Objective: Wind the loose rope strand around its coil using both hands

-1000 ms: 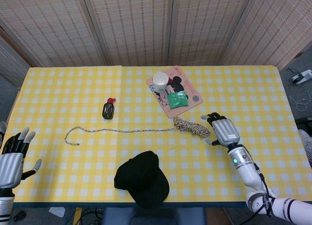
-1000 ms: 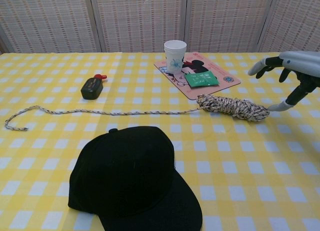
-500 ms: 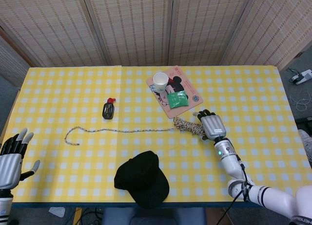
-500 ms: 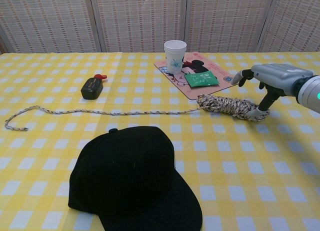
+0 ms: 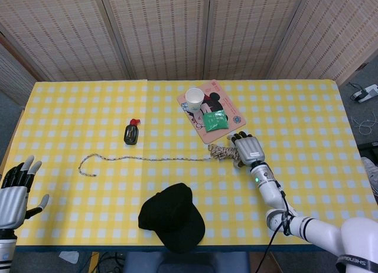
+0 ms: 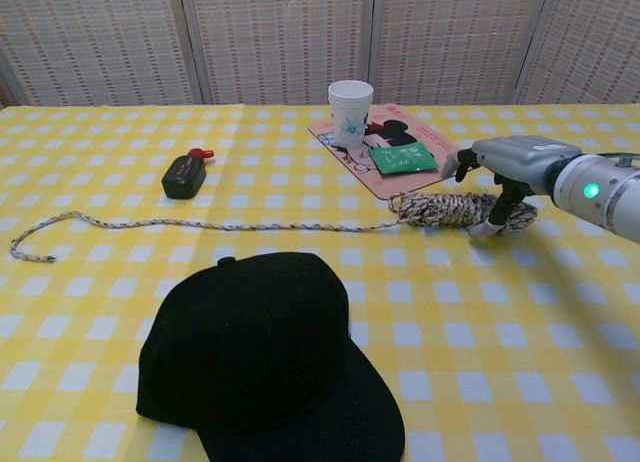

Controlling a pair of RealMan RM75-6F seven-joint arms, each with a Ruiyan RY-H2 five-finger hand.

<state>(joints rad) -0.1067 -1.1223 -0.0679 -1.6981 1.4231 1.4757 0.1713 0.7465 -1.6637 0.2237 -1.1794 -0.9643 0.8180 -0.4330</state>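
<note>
Now over the rope coil (image 6: 455, 208): right hand (image 5: 248, 148), palm down, fingers (image 6: 483, 225) still open, reaching over the coil's right part, thumb tip against the near side in the chest view; whether actually gripping or only resting on it, hard to tell. Coil lying on the yellow checked worktop (image 5: 307, 125), just near of the pink mat (image 5: 227, 126), right of centre. Loose rope strand (image 5: 147, 158) running left from the coil in a nearly straight line, ending in a small hook-shaped curl (image 5: 86, 164) at the far left end of its run. Left hand (image 5: 15, 192) at the near left edge of the worktop, well apart from the rope, fingers spread wide and holding nothing; seen in the head view only. On the mat: a white paper cup (image 6: 350, 113) upright and a green packet (image 6: 401, 159) lying flat beside it. Left of the mat, beyond the strand, a small dark object with a red tip (image 6: 184, 174). Near the front edge, a black cap (image 6: 265, 357), close to the strand but not touching it.
</note>
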